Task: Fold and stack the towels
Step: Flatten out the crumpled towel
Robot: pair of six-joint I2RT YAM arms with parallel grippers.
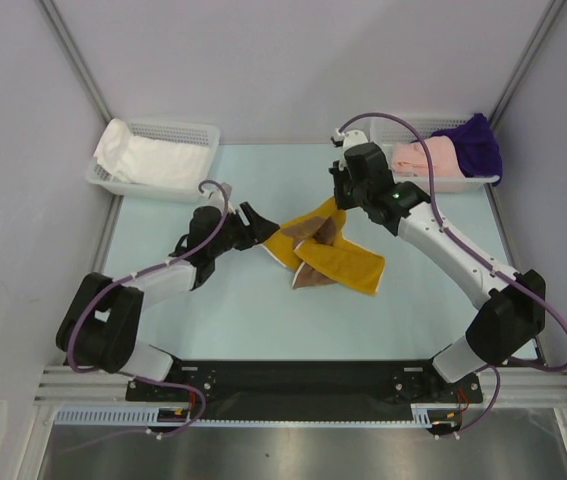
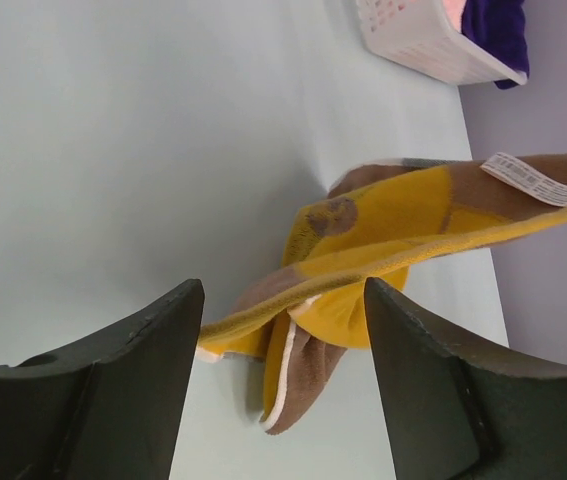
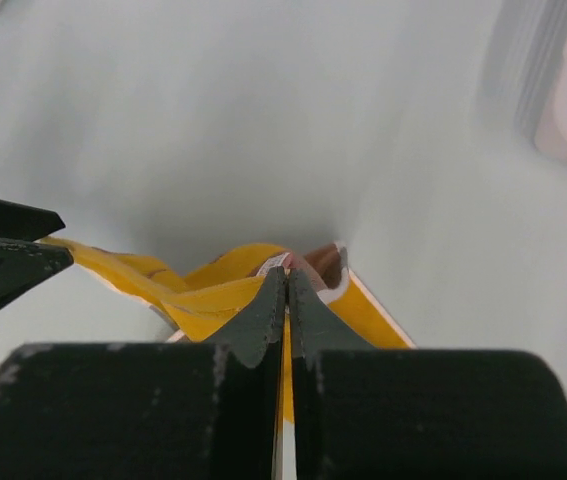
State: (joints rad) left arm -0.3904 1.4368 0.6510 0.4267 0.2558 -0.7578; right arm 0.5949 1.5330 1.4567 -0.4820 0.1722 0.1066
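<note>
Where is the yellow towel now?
In the top view, the yellow towel lies mid-table, one end pinched by the right gripper, the open left gripper at its edge.

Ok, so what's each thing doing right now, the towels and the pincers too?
Yellow-brown towel: crumpled, one end lifted up.
Right pincer: shut on the yellow-brown towel.
Left pincer: open, towel's edge between its jaws.
White towel: bunched in the left basket.
Pink towel: lying in the right basket.
Purple towel: beside it, hanging over the rim.

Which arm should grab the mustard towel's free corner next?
Left, probably. The left gripper is open, with a loose edge of the towel right in front of its fingers. The right gripper is shut on the towel's other end.
</note>
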